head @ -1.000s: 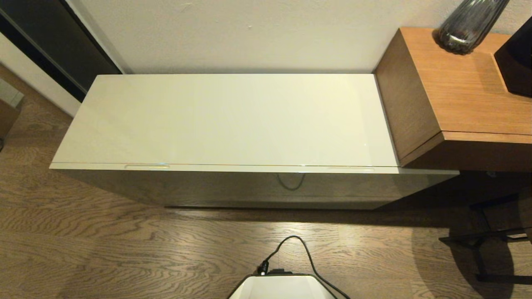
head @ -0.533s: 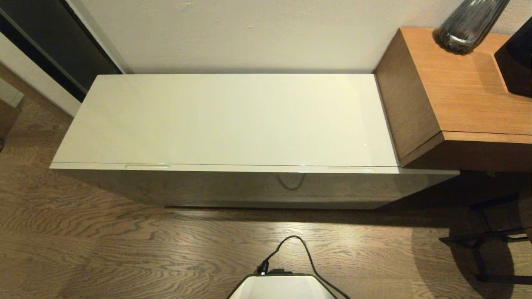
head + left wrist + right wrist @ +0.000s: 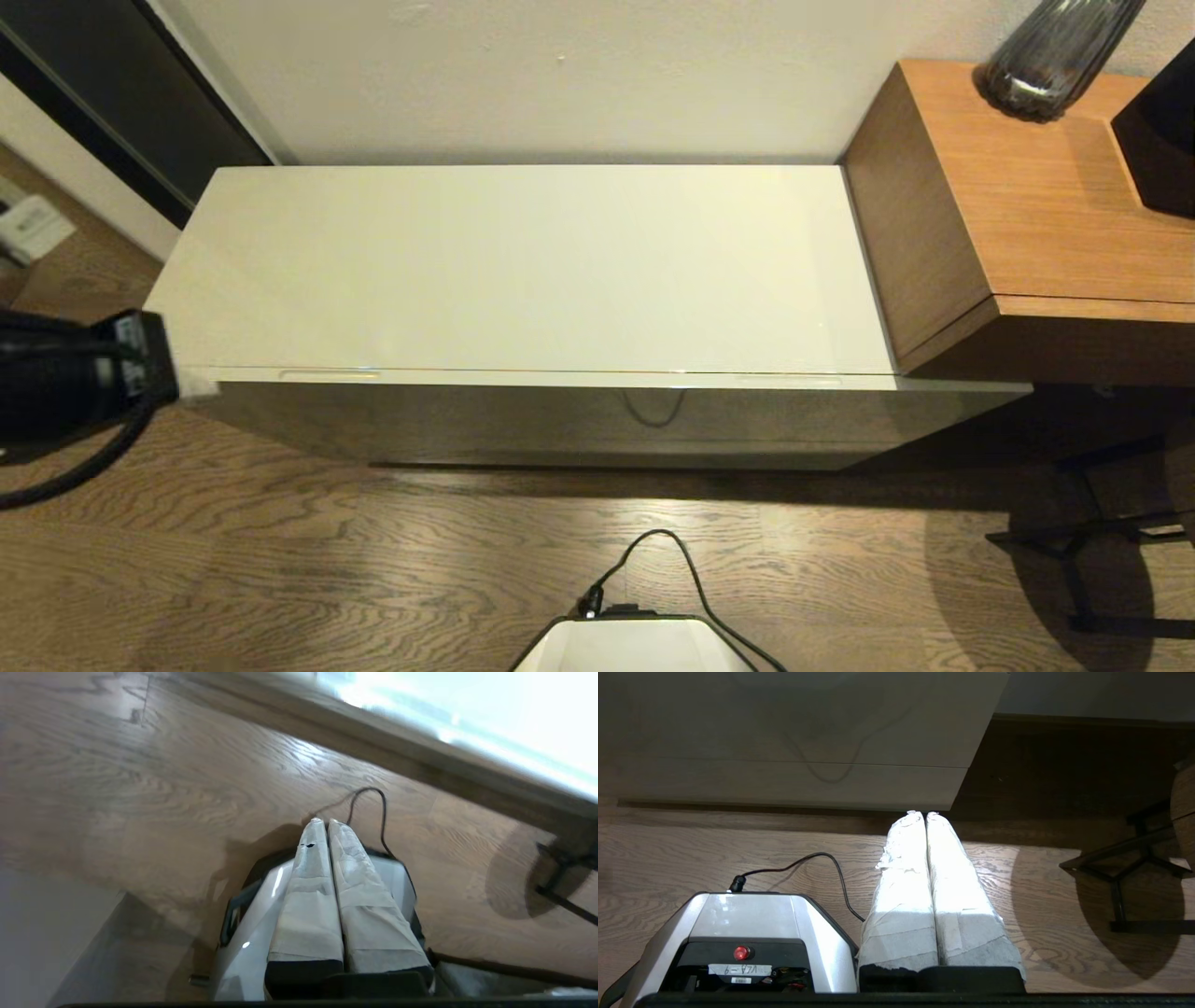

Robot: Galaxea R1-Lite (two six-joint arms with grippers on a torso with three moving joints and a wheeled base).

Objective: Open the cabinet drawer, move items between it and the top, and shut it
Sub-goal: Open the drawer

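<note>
The top (image 3: 523,271) of the low cream-white cabinet lies bare. Below its front edge the cabinet drawer (image 3: 560,420) is pushed in flush; its flat front also fills the upper part of the right wrist view (image 3: 784,728). No slippers, tape roll or packet show in any view. My left arm (image 3: 65,383) reaches in at the head view's left edge, beside the cabinet's left front corner. The left gripper (image 3: 327,821) is shut and empty above the floor. The right gripper (image 3: 924,813) is shut and empty, low in front of the drawer's right end.
A taller brown side table (image 3: 1027,205) stands against the cabinet's right end, carrying a dark glass vase (image 3: 1055,56) and a black object (image 3: 1158,131). My base (image 3: 635,644) and its black cable (image 3: 686,560) sit on the wooden floor. Black stand legs (image 3: 1092,541) are at the right.
My left arm has come into the head view from the left edge, up to the cabinet's left front corner. The cabinet and drawer look the same.
</note>
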